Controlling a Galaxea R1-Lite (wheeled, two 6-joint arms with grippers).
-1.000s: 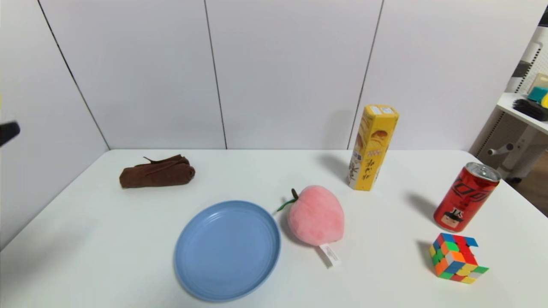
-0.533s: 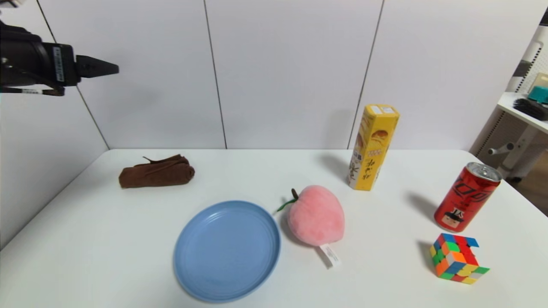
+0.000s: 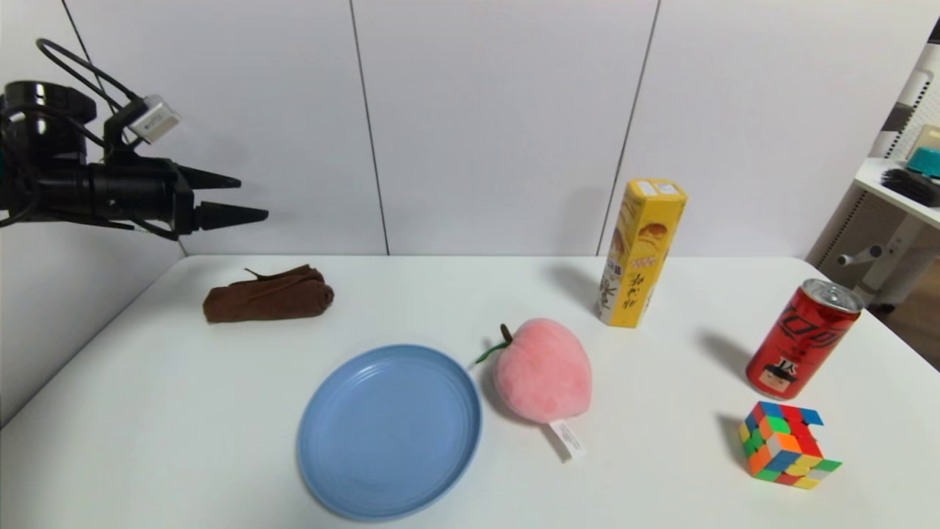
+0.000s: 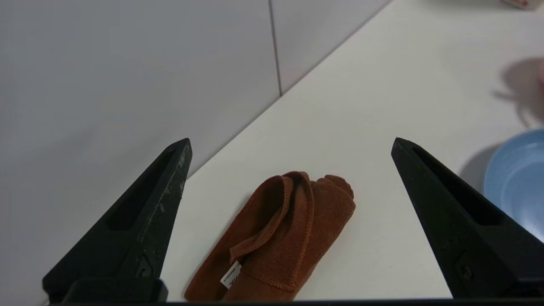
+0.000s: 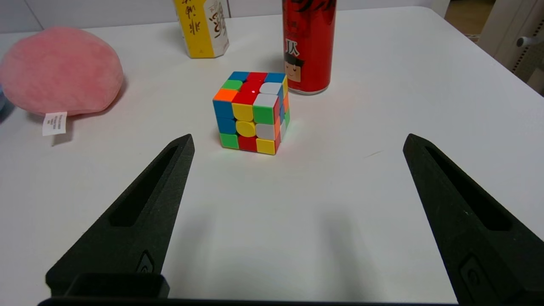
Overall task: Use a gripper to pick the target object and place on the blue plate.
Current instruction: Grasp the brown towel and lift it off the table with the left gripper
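The dark brown folded towel (image 3: 268, 294) lies at the table's far left; the left wrist view shows the towel (image 4: 276, 238) with a small white tag. My left gripper (image 3: 246, 197) hangs open in the air well above the towel's left end, empty; its two pointed fingers frame the towel from above around the left gripper (image 4: 291, 144). The light blue plate (image 3: 389, 431) sits flat near the front, its rim (image 4: 516, 178) at the left wrist view's edge. My right gripper (image 5: 297, 140) is open over bare table near the front right, out of the head view.
A pink plush peach (image 3: 542, 369) lies right of the plate. A tall yellow snack box (image 3: 639, 252) stands behind it. A red can (image 3: 802, 338) and a colourful puzzle cube (image 3: 784, 444) stand at the right. Walls border the table's back and left.
My left arm has swung in from the left edge of the head view, first high, then lower and rightward, ending above the towel. Nothing on the table has moved.
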